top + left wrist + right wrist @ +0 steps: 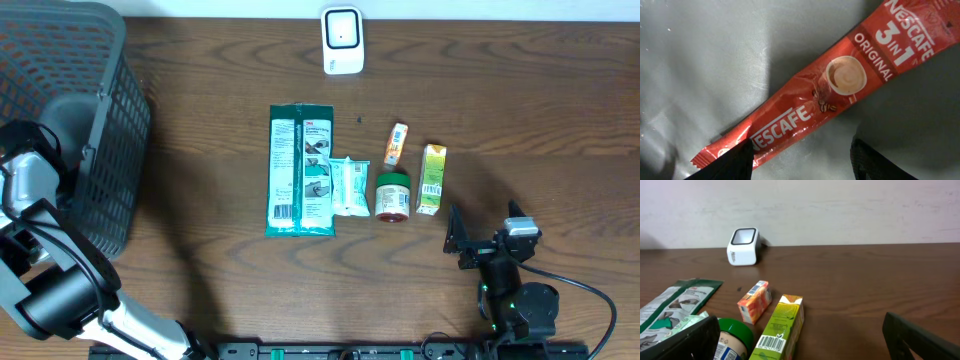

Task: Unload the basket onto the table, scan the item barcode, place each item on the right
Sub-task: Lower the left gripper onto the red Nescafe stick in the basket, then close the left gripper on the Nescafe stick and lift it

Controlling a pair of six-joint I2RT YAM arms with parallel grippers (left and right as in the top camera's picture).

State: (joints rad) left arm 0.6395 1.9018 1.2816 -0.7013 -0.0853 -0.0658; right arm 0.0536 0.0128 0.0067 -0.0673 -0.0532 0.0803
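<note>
In the left wrist view a red Nescafé 3-in-1 sachet (840,85) lies flat and diagonal on a grey floor (700,60), no barcode showing on its upper face. My left gripper (802,160) hangs open just above it, and its left finger (730,165) covers the sachet's lower end. From overhead, the left arm (35,190) reaches into the dark mesh basket (100,150). The white scanner (342,40) stands at the table's far edge. My right gripper (487,232) is open and holds nothing, raised behind a green carton (780,327) whose barcode (771,342) faces up.
A row of goods lies mid-table: a large green pack (301,170), a small wipes pack (350,187), a green-lidded jar (392,196), a small orange box (397,144) and the green carton (431,179). The basket takes up the table's left end.
</note>
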